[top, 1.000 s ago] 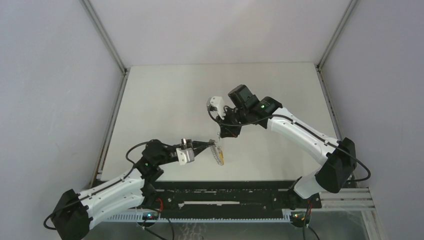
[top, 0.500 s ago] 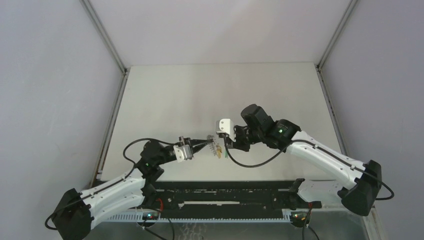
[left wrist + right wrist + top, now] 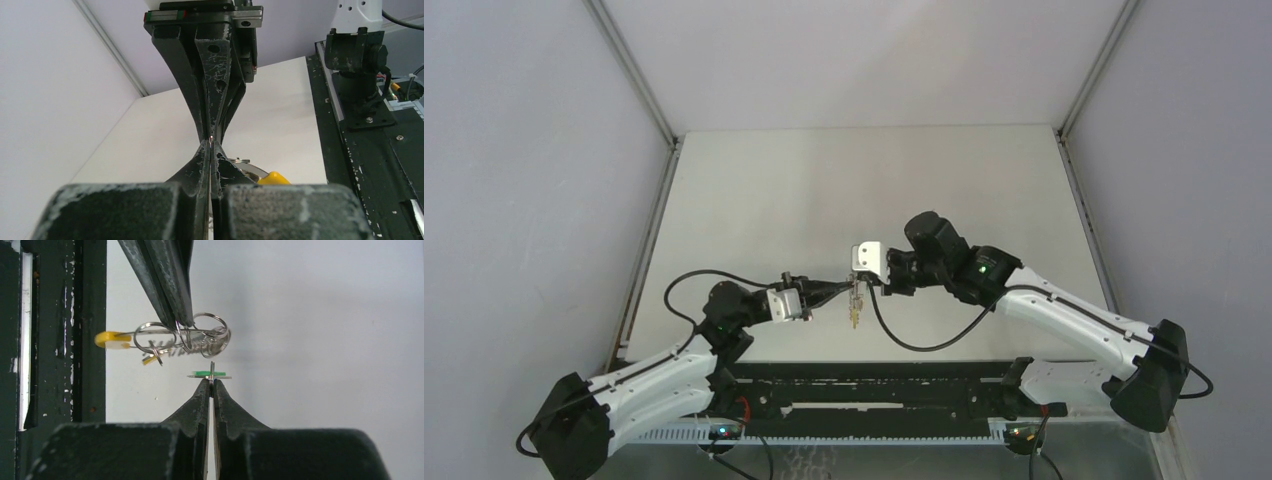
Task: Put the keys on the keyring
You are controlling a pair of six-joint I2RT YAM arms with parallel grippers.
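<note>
- The left tool is matte black, its fingers streaked with pale grey scuffs.
- The right tool is the same black, with chalky white wear along the edges.
- The keyring is bare silver-grey metal, smooth and shiny along the rim.
- The yellow key has a bright yellow head, a touch paler underneath.
- The green key shows as a thin sliver of vivid green.
- The desk is plain off-white, with no pattern at all.
- The left arm and the right arm both have white shells and black joints, each with a small green light glowing.
- The base rail is black, flecked with white chips.
- The walls are pale grey with a lilac tinge.
</note>
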